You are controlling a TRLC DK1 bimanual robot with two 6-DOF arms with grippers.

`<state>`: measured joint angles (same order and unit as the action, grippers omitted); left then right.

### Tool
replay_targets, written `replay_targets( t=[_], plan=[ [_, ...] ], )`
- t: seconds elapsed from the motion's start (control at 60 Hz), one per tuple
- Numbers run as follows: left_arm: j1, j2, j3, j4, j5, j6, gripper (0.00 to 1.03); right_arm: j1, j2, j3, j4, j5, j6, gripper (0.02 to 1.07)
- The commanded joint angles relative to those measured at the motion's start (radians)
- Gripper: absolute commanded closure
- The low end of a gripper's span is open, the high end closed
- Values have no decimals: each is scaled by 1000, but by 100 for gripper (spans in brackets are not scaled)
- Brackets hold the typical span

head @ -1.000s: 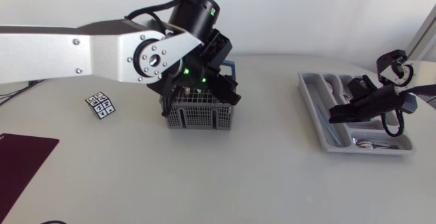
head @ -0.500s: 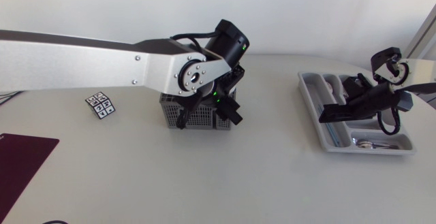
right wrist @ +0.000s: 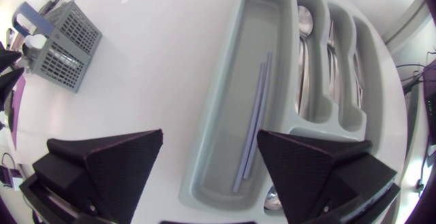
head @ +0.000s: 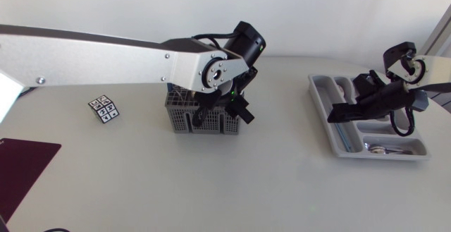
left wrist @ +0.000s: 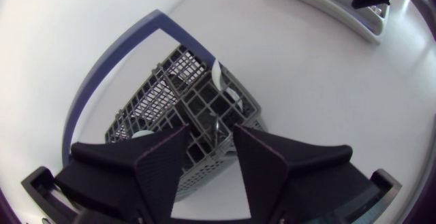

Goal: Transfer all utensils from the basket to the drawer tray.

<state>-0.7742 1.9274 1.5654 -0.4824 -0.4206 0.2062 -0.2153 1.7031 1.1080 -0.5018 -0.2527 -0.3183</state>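
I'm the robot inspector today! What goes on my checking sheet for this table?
Surface: white table.
Job's things: grey basket holds utensils; drawer tray holds two lilac sticks and metal cutlery.
Clutter: patterned cube, dark red mat.
Grippers: left gripper open over the basket; right gripper open over the tray.
Cables: black cables loop at each arm's wrist.
Surroundings: nothing seen.

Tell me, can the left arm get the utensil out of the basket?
Probably yes. The left gripper hangs open right over the basket, a utensil pokes up just ahead of its fingers, and nothing covers it.
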Motion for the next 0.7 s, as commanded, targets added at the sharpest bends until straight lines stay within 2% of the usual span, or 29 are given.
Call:
replay_targets(
  t=[0.0,0.3,0.583,0.683],
  plan=[
    [13,30,30,-13,-10,-21,75,13,-25,-16,-17,9,21,7],
    [21,41,25,-8,-10,-21,97,24,-60,-33,-17,9,24,7],
    [0,12,10,-8,-12,-11,100,28,-79,-56,-14,9,21,7],
    [-19,-15,1,-2,-64,6,100,31,-83,-63,-9,7,19,7]
  ],
)
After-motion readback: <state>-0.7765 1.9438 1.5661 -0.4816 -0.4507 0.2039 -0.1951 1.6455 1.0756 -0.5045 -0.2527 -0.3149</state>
